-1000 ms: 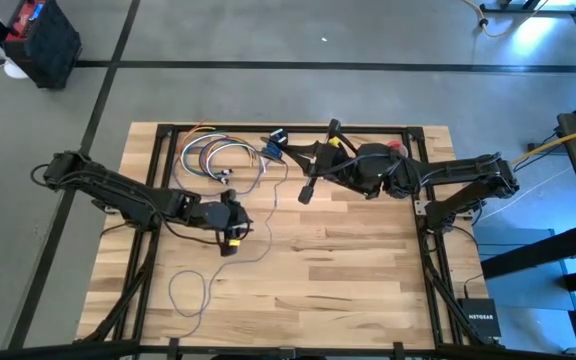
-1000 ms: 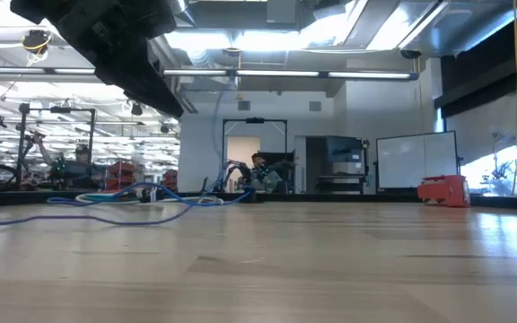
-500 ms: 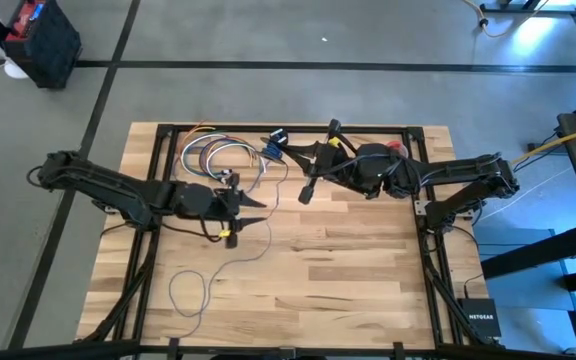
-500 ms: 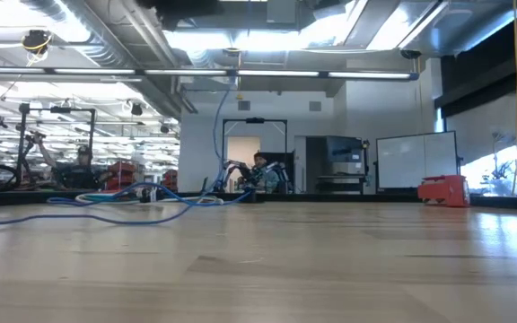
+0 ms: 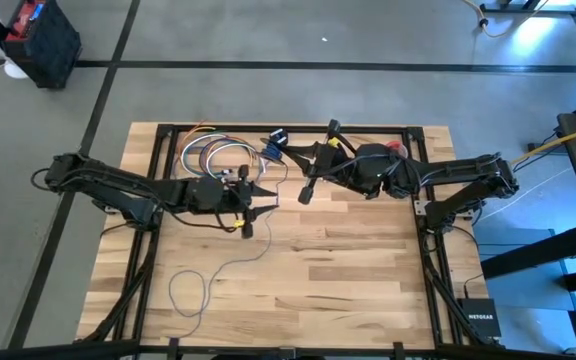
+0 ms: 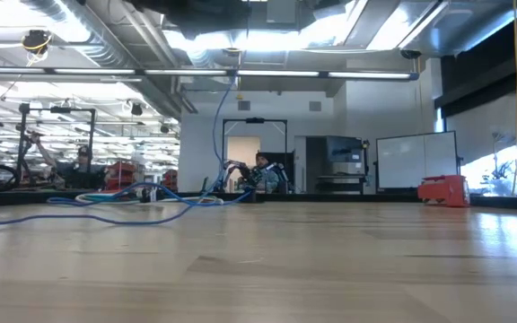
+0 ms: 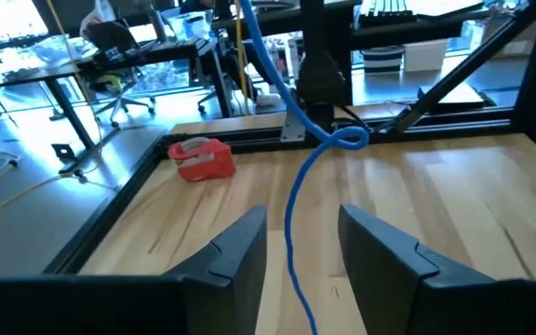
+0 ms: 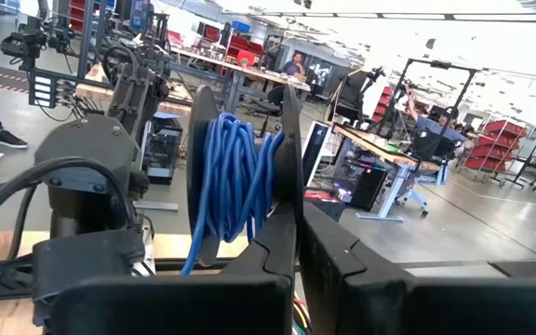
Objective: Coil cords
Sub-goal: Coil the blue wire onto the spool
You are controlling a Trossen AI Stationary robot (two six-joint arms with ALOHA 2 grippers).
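Right gripper (image 5: 306,190) fingers pinch a spool (image 8: 235,181) already wound with cord (image 7: 291,219), raised over the bench (image 5: 348,260) as the winding core, while left gripper (image 5: 258,200) beside it keeps fingers spread around the slack strand, presumably guiding it on.

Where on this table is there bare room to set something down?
The wide stretch of table right of the cable and below the right gripper is bare. The top left is crowded: wire bundle and left gripper.
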